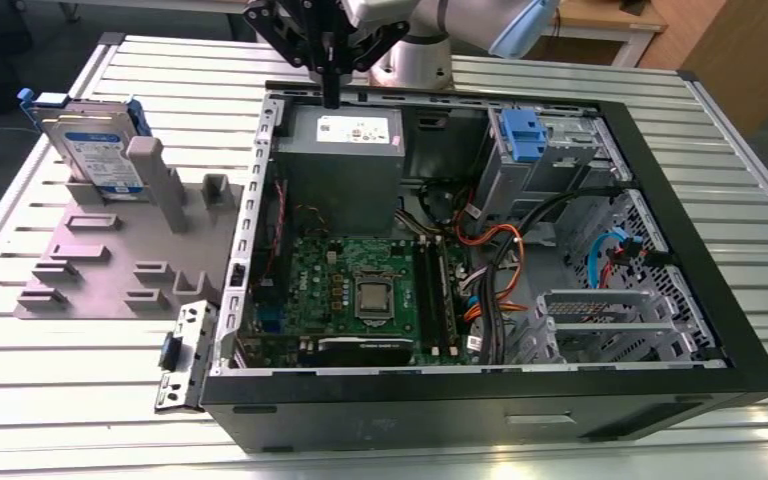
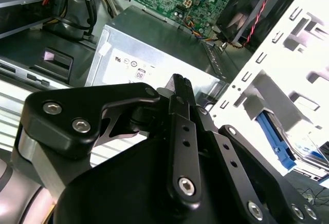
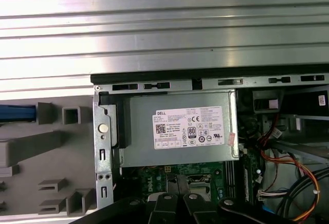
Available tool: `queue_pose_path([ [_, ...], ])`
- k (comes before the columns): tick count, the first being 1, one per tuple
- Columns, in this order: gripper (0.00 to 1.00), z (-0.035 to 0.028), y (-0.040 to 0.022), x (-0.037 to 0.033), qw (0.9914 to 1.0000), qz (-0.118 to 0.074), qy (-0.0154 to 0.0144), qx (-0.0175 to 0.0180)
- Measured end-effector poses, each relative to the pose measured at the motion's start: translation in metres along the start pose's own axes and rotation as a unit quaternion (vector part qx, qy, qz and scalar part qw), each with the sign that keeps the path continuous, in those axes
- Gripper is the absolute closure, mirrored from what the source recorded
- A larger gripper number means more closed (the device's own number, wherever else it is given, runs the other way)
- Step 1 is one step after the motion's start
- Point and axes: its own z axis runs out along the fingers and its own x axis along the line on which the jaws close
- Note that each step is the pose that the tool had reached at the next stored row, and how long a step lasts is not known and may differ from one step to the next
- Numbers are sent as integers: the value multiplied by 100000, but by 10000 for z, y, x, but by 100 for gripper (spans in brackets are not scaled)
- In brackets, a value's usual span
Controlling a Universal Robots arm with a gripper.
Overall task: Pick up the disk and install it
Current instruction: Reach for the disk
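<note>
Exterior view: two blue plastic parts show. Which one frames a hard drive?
The disk, standing in the grey holder outside the case; the blue clip inside the case holds no drive.

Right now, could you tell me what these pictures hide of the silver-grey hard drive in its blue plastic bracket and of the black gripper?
- Silver-grey hard drive, exterior view: lower part hidden behind posts of the grey plastic fixture.
- Hard drive, second wrist view: partly hidden by the grey plastic fixture, cut by the edge.
- Gripper, first wrist view: body cut by the edge.
</note>
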Motion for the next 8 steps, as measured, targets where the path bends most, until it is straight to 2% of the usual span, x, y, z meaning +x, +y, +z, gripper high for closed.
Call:
queue_pose_path([
  [8, 89, 0, -1, 14, 100000, -1, 1, 0],
])
